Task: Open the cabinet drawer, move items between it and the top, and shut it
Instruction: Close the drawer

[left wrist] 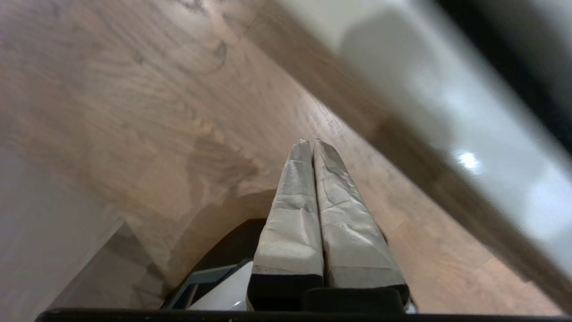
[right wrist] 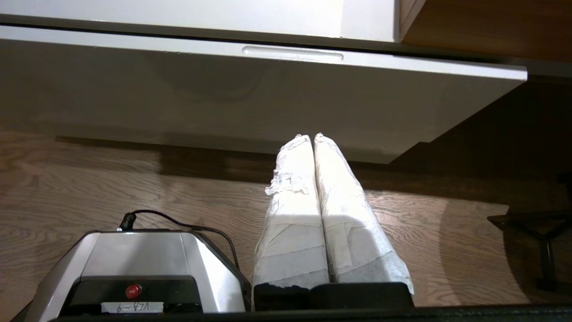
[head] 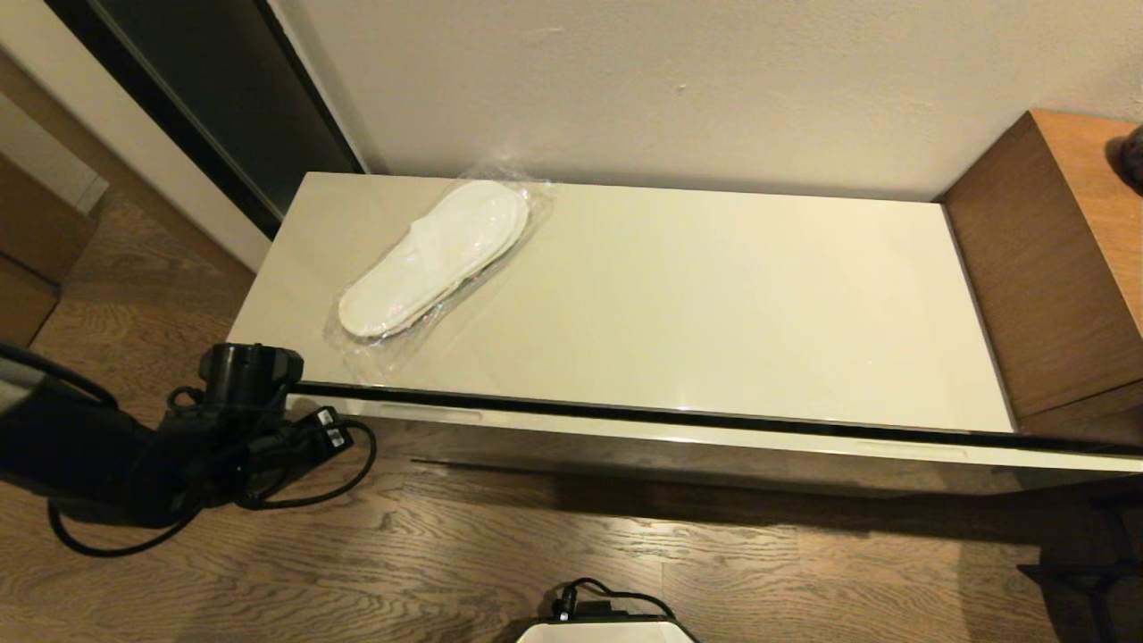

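A hotel-like room — wood-plank floor (head: 446, 554), plain wall (head: 714, 89), bagged slippers (head: 438, 254) on a glossy cabinet top (head: 714, 313).

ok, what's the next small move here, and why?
Probably bring the left gripper up to the nearest slot handle on the cabinet drawer. The drawer looks shut or barely ajar, the slippers lie on the top, and both jaws are shut and empty. The right gripper sits low, back from the front.
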Controlling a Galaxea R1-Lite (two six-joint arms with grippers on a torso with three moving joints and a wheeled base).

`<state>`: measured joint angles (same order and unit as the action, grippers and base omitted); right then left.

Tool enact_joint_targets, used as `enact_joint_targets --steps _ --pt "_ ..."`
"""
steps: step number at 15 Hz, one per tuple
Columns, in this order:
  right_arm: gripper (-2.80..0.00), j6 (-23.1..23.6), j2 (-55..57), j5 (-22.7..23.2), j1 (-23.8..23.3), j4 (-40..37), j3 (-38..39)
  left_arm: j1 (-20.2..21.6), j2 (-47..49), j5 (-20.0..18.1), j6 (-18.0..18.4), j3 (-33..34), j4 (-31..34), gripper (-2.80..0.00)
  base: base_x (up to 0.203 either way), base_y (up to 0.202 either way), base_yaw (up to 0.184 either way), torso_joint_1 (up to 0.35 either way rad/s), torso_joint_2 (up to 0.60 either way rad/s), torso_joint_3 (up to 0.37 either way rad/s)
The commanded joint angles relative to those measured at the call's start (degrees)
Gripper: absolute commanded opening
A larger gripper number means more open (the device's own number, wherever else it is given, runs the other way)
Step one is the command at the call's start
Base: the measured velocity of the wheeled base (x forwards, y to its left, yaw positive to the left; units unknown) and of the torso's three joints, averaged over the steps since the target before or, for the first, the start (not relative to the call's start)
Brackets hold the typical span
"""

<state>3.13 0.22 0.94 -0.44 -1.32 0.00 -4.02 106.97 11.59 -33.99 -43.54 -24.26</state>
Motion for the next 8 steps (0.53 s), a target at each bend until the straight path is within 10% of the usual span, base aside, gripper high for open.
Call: enact_joint_targets --steps 1,8 --pt "-2.80 0.0 0.0 0.0 0.0 0.0 0.0 0.1 -2.2 0.1 -0.3 -2.8 2.0 -2.80 0.000 0.000 0.000 0.000 0.00 0.000" --pt "-2.80 0.0 0.0 0.0 0.0 0.0 0.0 0.6 -1.3 0.2 -0.5 -15.1 12.9 -2.80 0.000 0.000 0.000 0.000 0.00 0.000"
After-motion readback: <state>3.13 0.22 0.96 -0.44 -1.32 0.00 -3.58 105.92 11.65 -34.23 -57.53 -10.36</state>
